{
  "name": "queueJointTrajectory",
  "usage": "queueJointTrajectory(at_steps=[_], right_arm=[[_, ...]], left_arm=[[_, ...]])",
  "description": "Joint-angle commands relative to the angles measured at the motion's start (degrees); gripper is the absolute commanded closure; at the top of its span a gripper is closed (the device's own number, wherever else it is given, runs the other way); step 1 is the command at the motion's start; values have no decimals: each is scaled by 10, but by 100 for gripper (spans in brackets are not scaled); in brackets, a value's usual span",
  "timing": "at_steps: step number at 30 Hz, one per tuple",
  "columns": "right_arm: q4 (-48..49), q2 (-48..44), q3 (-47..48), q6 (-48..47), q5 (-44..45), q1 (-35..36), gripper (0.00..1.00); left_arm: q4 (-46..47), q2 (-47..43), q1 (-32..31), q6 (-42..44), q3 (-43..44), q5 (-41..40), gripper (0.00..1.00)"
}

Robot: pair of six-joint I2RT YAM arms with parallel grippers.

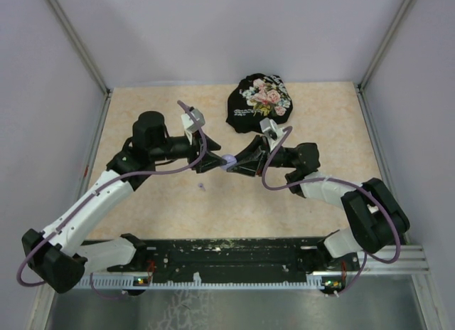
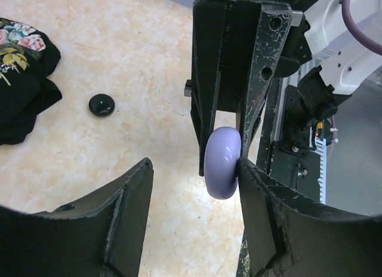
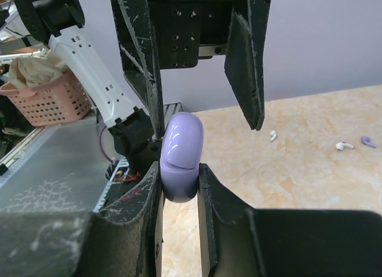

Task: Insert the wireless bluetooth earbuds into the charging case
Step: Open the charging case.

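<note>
Fingers of right gripper (image 3: 179, 184) clamped on lavender charging case (image 3: 181, 151), left gripper (image 2: 194, 166) fingers spread wide to either side.

top external: high behind the arm bases, looking down on the whole bench (image 1: 234, 209).
left wrist: close, facing the right gripper (image 2: 222, 163).
right wrist: close, facing the left gripper (image 3: 206, 126).
shared: the charging case (image 1: 229, 161), seen by all three.

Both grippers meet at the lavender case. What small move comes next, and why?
Probably push open the lid of the lavender case with a finger of the left gripper: the right gripper clamps its other end, the lid looks shut, and earbuds lie loose.
</note>
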Motion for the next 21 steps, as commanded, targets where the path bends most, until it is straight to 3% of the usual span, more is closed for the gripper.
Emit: queueJointTrajectory(at_steps=[1,14,21], right_arm=[[53,-6,1,5,-31,7,100],[70,-3,-14,0,-17,7,100],[33,-22,-44,-89,34,7,100]], left_arm=[[24,-12,4,-7,13,-70,37],[24,-22,6,-18,10,-88,33],[-17,-51,6,-38,0,-139,31]])
